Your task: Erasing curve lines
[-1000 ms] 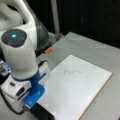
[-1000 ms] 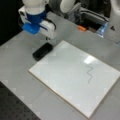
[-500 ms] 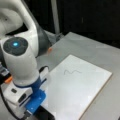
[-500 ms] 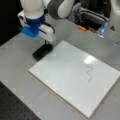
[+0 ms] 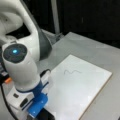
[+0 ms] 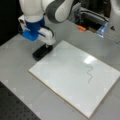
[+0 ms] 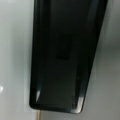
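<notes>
Nearest in the wrist view: a black eraser block [image 7: 67,55] filled most of the frame, long side running top to bottom, pale surface either side. No fingertips showed there, so can't tell whether the claw was released or clenched.

In a front view the claw [image 6: 46,46] sat right over the eraser [image 6: 42,52], which lay on the grey bench [image 6: 15,62] just off the whiteboard's [image 6: 65,75] top-left corner, touching or nearly touching the board edge. Whether the claw gripped it or only hovered on it: not clear.

The curve lines [image 6: 89,74] were intact, a thin dark squiggle well apart from the eraser, toward the board's right side, just below a glare spot [image 6: 88,59]. Also seen in a front view [image 5: 72,72], near the board's middle, w/ the arm's blue-collared wrist [image 5: 37,105] off the board's left edge. Nothing erased yet.

Judgement: to do this step well, grip needs to be centred on the block's long sides & square, so the felt face stays flat on the board when wiping; off-centre hold would likely tip it.

Surface: smooth white board, glossy, on a matte grey bench. Beyond the board: an orange item [image 6: 81,28], cabling & gear at the bench's far side, dark backdrop.
</notes>
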Motion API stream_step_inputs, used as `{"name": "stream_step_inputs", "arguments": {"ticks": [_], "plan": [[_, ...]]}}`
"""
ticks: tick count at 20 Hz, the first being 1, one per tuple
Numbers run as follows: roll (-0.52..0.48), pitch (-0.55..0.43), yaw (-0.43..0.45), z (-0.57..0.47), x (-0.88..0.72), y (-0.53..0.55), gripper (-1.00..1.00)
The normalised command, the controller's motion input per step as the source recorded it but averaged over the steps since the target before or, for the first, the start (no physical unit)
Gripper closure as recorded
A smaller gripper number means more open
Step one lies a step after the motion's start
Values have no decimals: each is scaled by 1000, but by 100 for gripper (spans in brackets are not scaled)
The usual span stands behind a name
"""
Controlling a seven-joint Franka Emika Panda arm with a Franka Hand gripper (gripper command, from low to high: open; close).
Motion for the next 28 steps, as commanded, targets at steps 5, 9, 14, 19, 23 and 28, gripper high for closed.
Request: {"name": "stream_step_inputs", "arguments": {"ticks": [5, 9, 14, 19, 23, 28], "plan": [[8, 23, -107, -14, 119, -129, -100], [-48, 34, -151, -44, 80, -37, -100], [-56, 33, -91, -124, 59, 21, -100], [-57, 6, -42, -133, 43, 26, -100], [-71, 3, -31, -66, 62, -47, -100], [-98, -1, -40, -56, 78, -47, -100]]}}
